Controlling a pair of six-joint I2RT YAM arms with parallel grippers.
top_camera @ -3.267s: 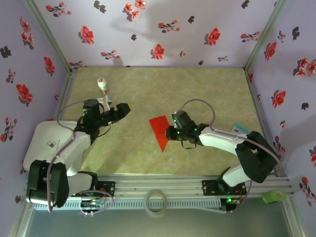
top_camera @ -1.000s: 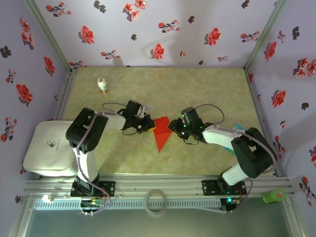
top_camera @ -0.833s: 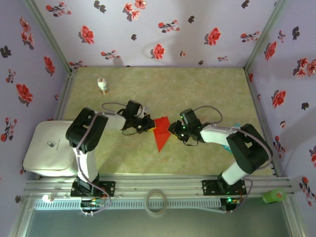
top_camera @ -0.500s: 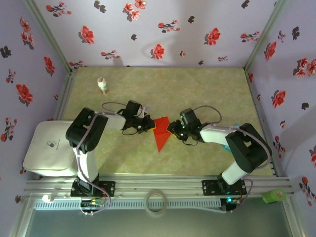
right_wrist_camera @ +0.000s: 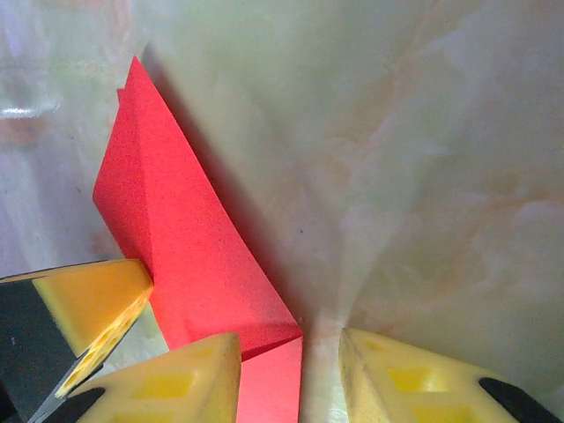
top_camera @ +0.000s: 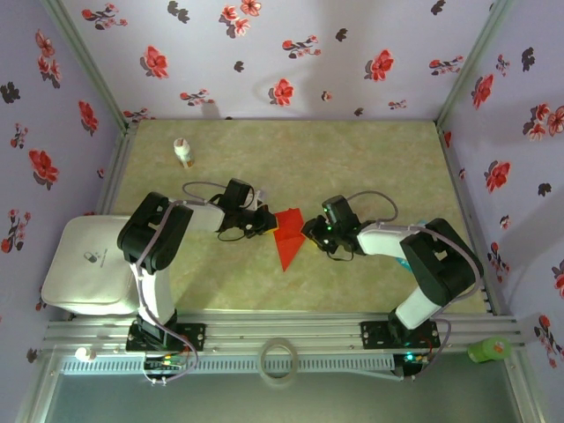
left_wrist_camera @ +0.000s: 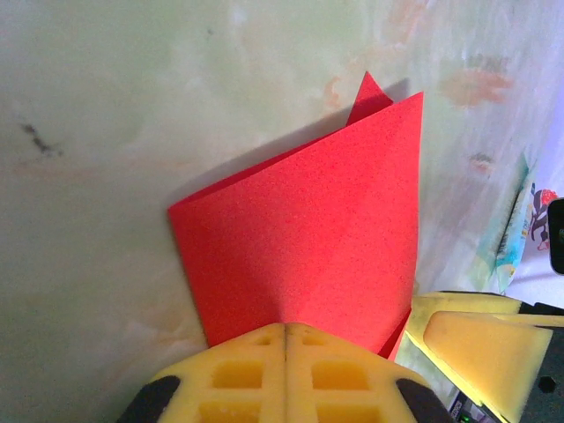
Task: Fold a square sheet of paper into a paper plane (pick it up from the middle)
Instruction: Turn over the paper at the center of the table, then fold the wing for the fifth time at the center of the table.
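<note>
As left tool (top_camera: 267, 226) grips, paper (top_camera: 286, 242) points nearward (lengthwise).

Left arm (top_camera: 154, 233), three seconds back folded over white pad (top_camera: 88, 264), now stretched across surface (top_camera: 352, 167), pad uncovered. Left claw (top_camera: 266, 226) now at paper (top_camera: 286, 242) left corner, jaws pinched together on it. Paper outline narrower at top-left, that edge raised off surface. Right claw (top_camera: 310, 232) shifted slightly at paper's right edge. Right arm (top_camera: 432, 260) elbow drawn inward from right wall over last second.
</note>
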